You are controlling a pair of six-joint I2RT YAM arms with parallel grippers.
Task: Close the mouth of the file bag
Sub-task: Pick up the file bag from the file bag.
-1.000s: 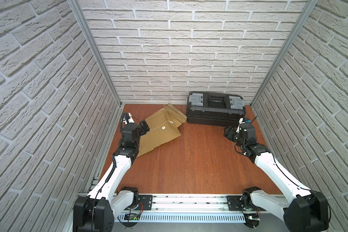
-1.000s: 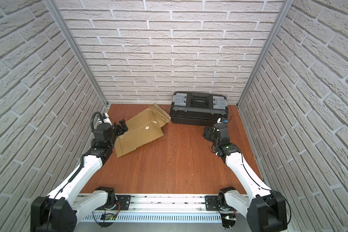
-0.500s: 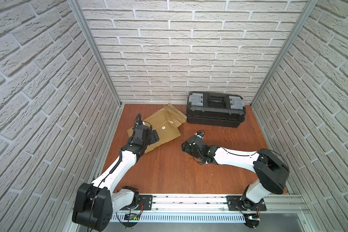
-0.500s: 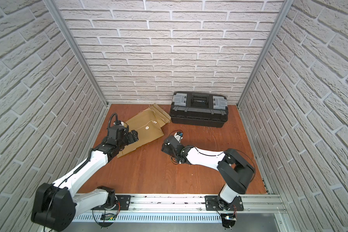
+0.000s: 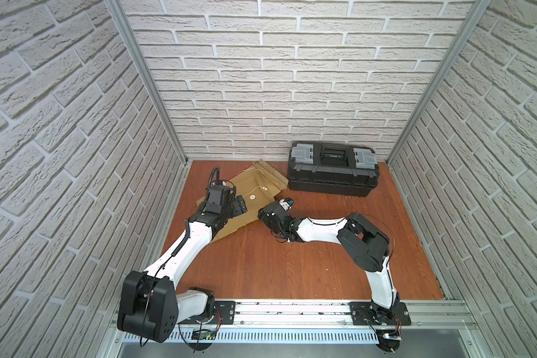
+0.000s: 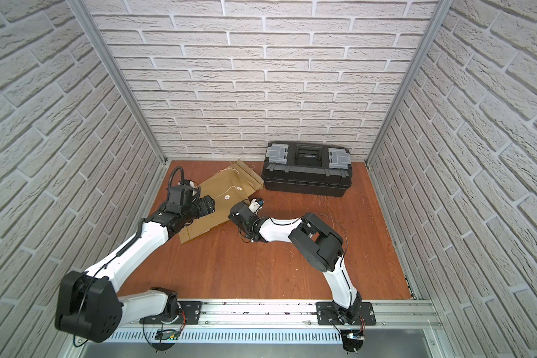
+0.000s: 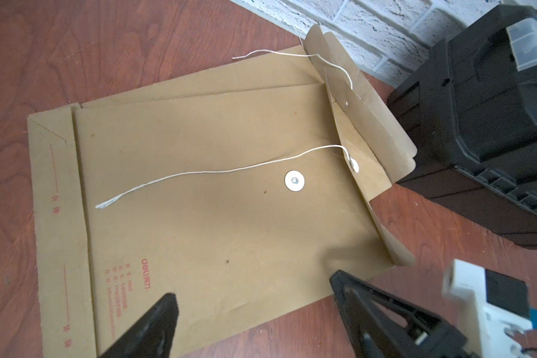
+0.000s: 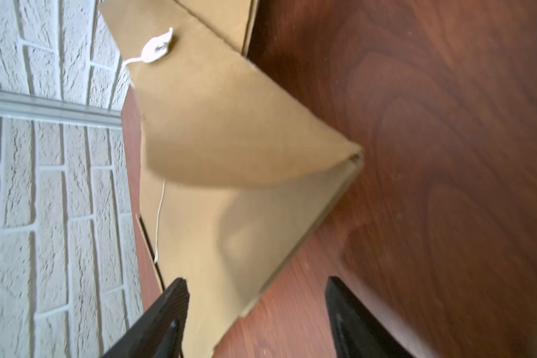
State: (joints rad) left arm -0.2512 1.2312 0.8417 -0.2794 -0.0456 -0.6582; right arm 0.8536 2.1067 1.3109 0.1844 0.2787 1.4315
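**Both hands poised at the open file bag**

We found the flat brown kraft-paper file bag (image 7: 217, 217) lying toward the far left of the red-brown wood-grain table (image 5: 292, 266). Its mouth end sat just beside the black plastic toolbox with grey latches (image 5: 332, 173). Its brown paper flap (image 8: 230, 124) stood raised and curled, not folded down. The thin white string (image 7: 214, 170) lay slack across the bag's face, not wound on the white round disc (image 7: 294, 180). A second brown flap (image 7: 332, 62) with its own string showed behind, so another bag may have lain underneath; we could not tell.

The left hand (image 7: 255, 285) hovered over the bag's long edge, its fingers (image 7: 155, 325) apart with nothing between them. The right hand (image 8: 256, 280) sat low by the flap's corner, likewise spread and empty.

We judged this to be the approach, with the closing itself not yet begun. The next move, as we read it, called for one hand to pin the bag's body while the other pressed the flap flat over the mouth. The string would then need winding round the disc. The paper looked light and likely to slide on the smooth wood.

White brick-pattern walls (image 5: 292, 93) enclosed the table on three sides, with aluminium posts (image 5: 147, 80) in the corners. A metal rail (image 5: 292, 310) along the front carried both arm bases.
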